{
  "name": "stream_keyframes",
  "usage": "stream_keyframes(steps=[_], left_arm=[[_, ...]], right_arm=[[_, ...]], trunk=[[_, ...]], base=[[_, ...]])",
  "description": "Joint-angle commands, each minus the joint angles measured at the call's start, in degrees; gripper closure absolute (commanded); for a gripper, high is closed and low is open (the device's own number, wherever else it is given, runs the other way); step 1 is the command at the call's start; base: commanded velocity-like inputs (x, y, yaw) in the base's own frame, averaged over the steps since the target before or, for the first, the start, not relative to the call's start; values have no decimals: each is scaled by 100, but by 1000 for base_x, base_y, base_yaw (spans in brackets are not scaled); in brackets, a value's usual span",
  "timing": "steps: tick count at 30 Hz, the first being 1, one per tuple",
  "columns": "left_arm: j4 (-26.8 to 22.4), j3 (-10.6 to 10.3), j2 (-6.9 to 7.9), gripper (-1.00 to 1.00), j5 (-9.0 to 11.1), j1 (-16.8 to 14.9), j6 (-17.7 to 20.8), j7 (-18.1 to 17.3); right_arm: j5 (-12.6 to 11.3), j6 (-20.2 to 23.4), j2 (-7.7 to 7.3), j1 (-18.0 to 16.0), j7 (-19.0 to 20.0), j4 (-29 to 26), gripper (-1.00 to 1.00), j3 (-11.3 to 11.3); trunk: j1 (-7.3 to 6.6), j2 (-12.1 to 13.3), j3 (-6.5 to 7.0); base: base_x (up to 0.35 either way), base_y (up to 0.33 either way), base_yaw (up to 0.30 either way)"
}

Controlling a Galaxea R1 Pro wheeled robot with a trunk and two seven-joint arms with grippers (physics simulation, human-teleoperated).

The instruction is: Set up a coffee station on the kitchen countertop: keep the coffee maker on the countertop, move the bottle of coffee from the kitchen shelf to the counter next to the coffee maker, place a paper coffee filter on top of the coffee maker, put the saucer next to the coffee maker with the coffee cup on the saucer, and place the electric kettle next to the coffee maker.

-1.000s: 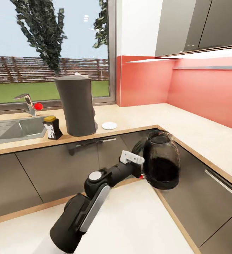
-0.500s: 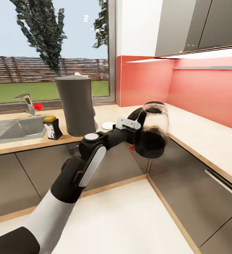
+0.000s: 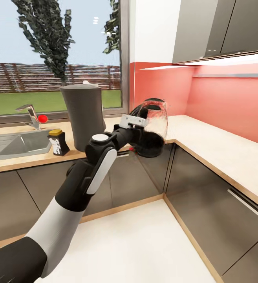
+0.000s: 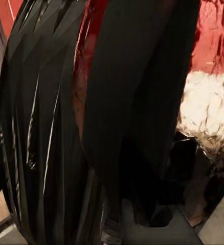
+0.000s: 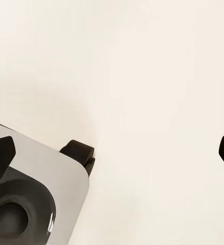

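left jaws (image 3: 138, 129) clamped on the electric kettle (image 3: 151, 127), held above the tabletop (image 3: 207, 137) front edge beside the coffee maker (image 3: 83, 118); right jaws (image 5: 117, 148) spread wide, empty.

The kettle (image 3: 152, 127), held in the left gripper (image 3: 138, 125), hangs tilted above the countertop (image 3: 207, 135) edge, just right of the coffee maker (image 3: 85, 118). The maker is the tall obstacle on that side, with the coffee bottle (image 3: 58, 142) near its left and the sink (image 3: 19, 143) beyond. To the kettle's right the corner and the worktop along the red wall lie bare. The wall cabinets (image 3: 219, 29) hang well above it. In the right wrist view, pale floor (image 5: 142, 76) lies open between the fingertips (image 5: 0, 153).
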Motion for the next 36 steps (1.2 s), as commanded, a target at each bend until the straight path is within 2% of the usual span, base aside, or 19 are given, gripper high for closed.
stream_keyframes(steps=[1,14,20,36], left_arm=[[-19,-3,-1,100,132,-7,-55,116],[-41,52,-1,100,135,-8,-306,180],[-41,54,-1,100,135,-8,-319,180],[-41,53,-1,100,135,-8,-316,180]], right_arm=[[10,-40,0,-10,7,21,-100,9],[2,-47,1,-6,-17,21,-100,6],[1,-39,8,-7,-14,21,-100,6],[2,-38,8,-5,-14,21,-100,6]], trunk=[[0,-3,-6],[0,-3,-6],[0,-3,-6],[0,-3,-6]], base=[[0,0,0],[44,0,0],[174,0,0],[10,0,0]])
